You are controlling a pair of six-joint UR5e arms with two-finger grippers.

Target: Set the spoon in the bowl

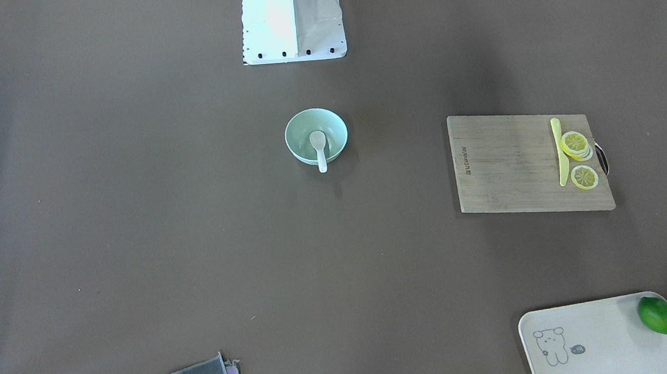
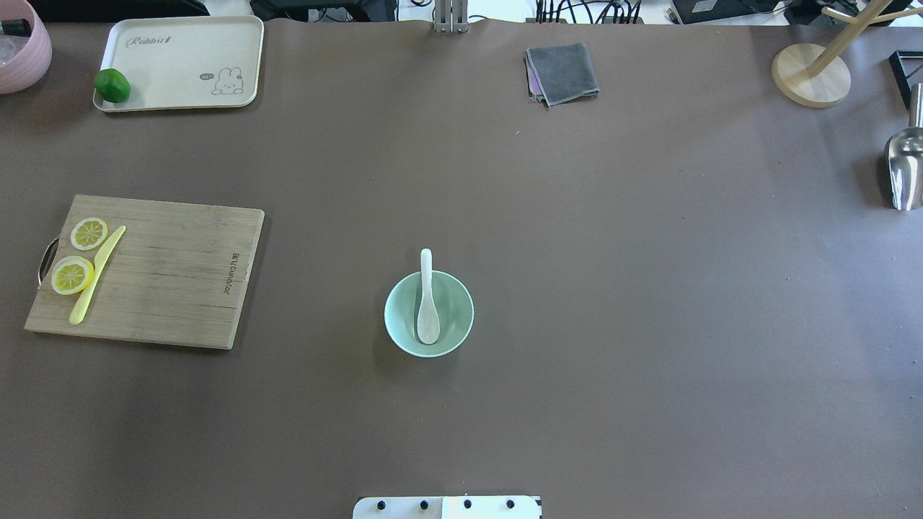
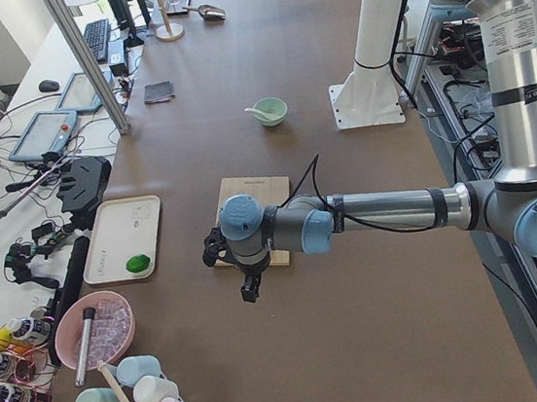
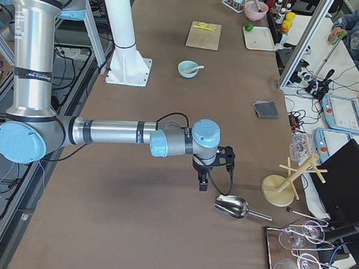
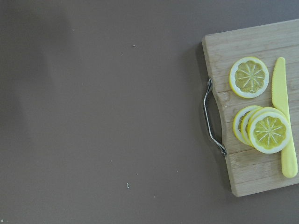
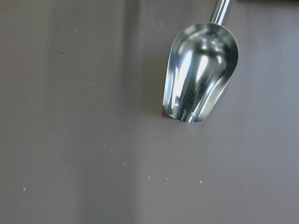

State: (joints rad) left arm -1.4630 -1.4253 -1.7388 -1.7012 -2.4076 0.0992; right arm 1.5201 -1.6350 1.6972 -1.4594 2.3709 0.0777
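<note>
The white spoon [image 2: 427,303] lies with its scoop inside the mint-green bowl [image 2: 395,317] at the table's middle, its handle resting over the rim on the side away from the robot. Both show in the front-facing view, spoon [image 1: 319,147] in bowl [image 1: 294,132]. My left gripper [image 3: 250,287] hangs far from the bowl, over the table beside the cutting board's handle end. My right gripper [image 4: 203,183] hangs at the other end, high over the table near a metal scoop. Both show only in the side views, and both are open.
A wooden cutting board [image 2: 166,274] with lemon slices [image 2: 72,274] and a yellow knife [image 2: 97,274] lies on my left. A cream tray [image 2: 180,65] holds a lime [image 2: 112,85]. A grey cloth [image 2: 562,72], a wooden stand [image 2: 811,76] and the metal scoop [image 2: 905,169] lie further off.
</note>
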